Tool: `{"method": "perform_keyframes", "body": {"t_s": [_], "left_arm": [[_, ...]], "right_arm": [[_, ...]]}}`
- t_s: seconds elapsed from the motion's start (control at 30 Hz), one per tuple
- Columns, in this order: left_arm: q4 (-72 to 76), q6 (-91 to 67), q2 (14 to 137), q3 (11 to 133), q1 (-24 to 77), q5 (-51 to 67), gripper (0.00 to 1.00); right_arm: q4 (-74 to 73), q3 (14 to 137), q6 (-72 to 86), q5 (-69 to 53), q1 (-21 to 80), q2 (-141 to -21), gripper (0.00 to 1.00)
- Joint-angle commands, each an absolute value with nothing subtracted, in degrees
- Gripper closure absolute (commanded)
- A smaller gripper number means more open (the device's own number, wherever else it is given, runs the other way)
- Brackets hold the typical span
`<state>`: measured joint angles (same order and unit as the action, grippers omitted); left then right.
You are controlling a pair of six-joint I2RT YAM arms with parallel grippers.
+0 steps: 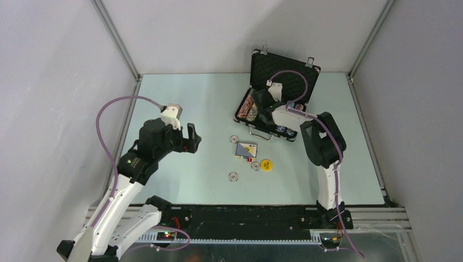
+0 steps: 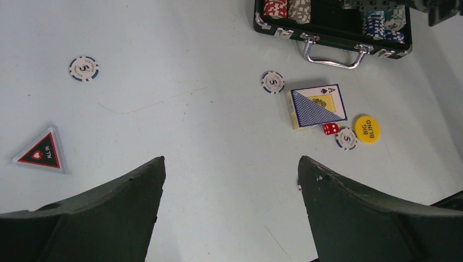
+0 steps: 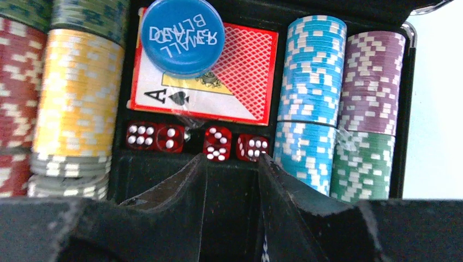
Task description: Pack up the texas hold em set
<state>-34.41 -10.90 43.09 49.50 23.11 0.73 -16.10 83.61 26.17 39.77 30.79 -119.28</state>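
We see the right gripper slightly parted, empty, over the red dice. The left gripper gapes wide; the briefcase lies open.

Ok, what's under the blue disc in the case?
The blue disc lies on a red card deck in the case. The deck's ace of spades and red pattern show; its part under the disc is hidden.

Black briefcase open, chip stacks inside; card deck, red die, yellow disc lie outside.
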Motion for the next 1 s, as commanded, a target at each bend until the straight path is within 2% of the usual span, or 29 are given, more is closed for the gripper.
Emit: {"method": "perform_keyframes", "body": {"t_s": [0.0,0.3,0.47,0.63,0.97], "left_arm": [[-32.7,-9.6,42.6,49.5,22.7,1.4,0.04],[-32.6,-9.6,42.2,49.5,22.7,1.0,0.04],[-32.7,-9.6,41.8,49.5,22.7,1.2,0.04],[-32.6,-9.7,41.6,49.6,22.7,1.4,0.04],[-32.6,-9.7,41.4,49.6,22.6,1.8,0.04]], "right_arm": [[-15.8,83.2,28.0,38.1,32.6,-111.0,0.55],[-30.7,82.4,34.2,26.5,39.4,-105.3,0.45],[-33.5,78.7,37.2,18.9,44.9,-102.7,0.47],[-36.8,75.5,39.9,20.8,50.2,-99.5,0.48],[-38.3,68.9,44.6,22.3,54.2,-95.8,0.49]]}}
